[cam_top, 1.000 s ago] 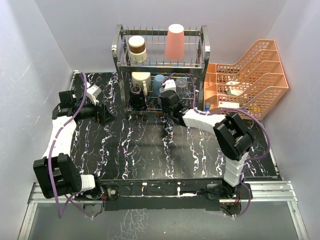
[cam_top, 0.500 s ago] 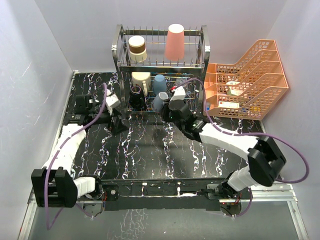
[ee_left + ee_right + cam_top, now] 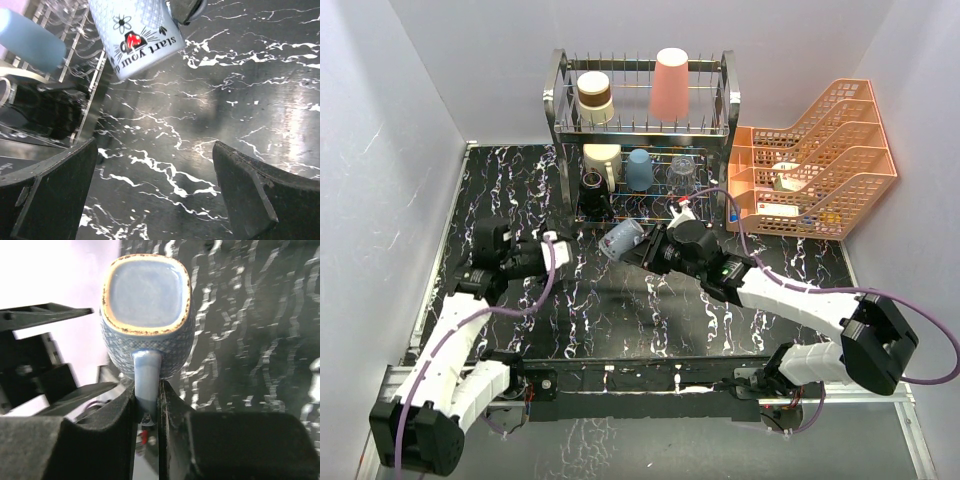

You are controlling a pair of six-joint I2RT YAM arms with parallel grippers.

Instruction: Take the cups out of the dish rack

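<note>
While gripped by handle, blue mug [image 3: 622, 240], axis tilted leftward

My right fingers [image 3: 125, 415] swallow the handle's lower end on the mug [image 3: 145, 300] — from my left wrist its top is cut off, and the blue cup [image 3: 30, 37] is blurred.

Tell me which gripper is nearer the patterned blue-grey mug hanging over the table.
Right. The right gripper is shut on the patterned mug by its handle, holding it over the table. The left gripper is open on the mug's left, facing it without touching.
</note>
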